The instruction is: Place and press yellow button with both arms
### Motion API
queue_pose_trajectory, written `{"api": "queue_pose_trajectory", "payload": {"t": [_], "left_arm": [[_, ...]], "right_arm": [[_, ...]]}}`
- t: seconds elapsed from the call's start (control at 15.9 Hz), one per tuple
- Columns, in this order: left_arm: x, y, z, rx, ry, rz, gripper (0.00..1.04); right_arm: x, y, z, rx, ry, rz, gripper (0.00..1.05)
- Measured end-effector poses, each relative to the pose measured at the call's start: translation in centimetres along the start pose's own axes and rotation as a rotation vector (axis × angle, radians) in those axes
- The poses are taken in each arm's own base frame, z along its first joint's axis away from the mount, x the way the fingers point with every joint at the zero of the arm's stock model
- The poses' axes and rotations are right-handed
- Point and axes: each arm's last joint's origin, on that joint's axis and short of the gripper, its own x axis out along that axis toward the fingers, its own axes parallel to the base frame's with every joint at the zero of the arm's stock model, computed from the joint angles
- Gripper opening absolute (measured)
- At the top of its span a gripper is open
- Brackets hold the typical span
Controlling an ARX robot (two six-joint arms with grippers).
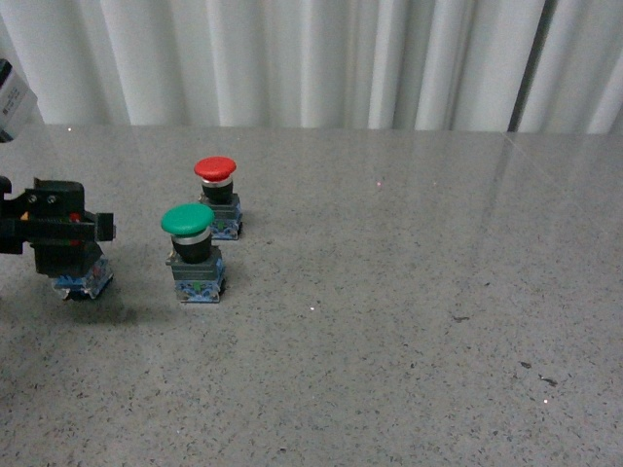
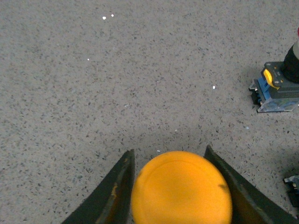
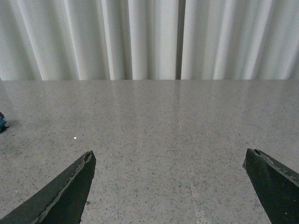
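On the left side of the table (image 1: 409,292), the left gripper (image 2: 168,150) clamps the yellow button (image 2: 181,189), left of the green button (image 1: 188,220) and the red button (image 1: 215,168), while the right gripper (image 3: 169,153) hangs spread wide, holding nothing: the grasp looks made, placing and pressing not yet.

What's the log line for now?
left gripper: shut on yellow button | right gripper: open, empty | green button, red button: upright
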Motion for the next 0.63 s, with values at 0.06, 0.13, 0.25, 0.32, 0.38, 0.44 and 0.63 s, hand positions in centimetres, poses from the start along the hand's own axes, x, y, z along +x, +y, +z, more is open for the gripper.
{"api": "queue_pose_trajectory", "payload": {"t": [0.06, 0.13, 0.25, 0.32, 0.38, 0.44, 0.63], "left_arm": [[-0.5, 0.1, 0.5, 0.0, -0.016, 0.007, 0.36], [-1.4, 0.0, 1.2, 0.004, -0.037, 0.015, 0.34], [-4.1, -1.5, 4.5, 0.026, -0.136, -0.027, 0.34], [-5.3, -2.9, 7.0, 0.036, -0.205, -0.061, 0.34], [-6.2, -5.2, 10.0, 0.038, -0.276, -0.11, 0.34], [-6.3, -7.5, 11.4, 0.033, -0.301, -0.166, 0.34], [-4.9, -13.6, 11.7, -0.009, -0.251, -0.277, 0.34]], "right_arm": [[0.0, 0.0, 0.0, 0.0, 0.0, 0.0, 0.98], [0.0, 0.0, 0.0, 0.0, 0.0, 0.0, 0.98], [0.0, 0.0, 0.0, 0.0, 0.0, 0.0, 0.98], [0.0, 0.0, 0.0, 0.0, 0.0, 0.0, 0.98], [0.0, 0.0, 0.0, 0.0, 0.0, 0.0, 0.98], [0.0, 0.0, 0.0, 0.0, 0.0, 0.0, 0.98], [0.0, 0.0, 0.0, 0.0, 0.0, 0.0, 0.98]]}}
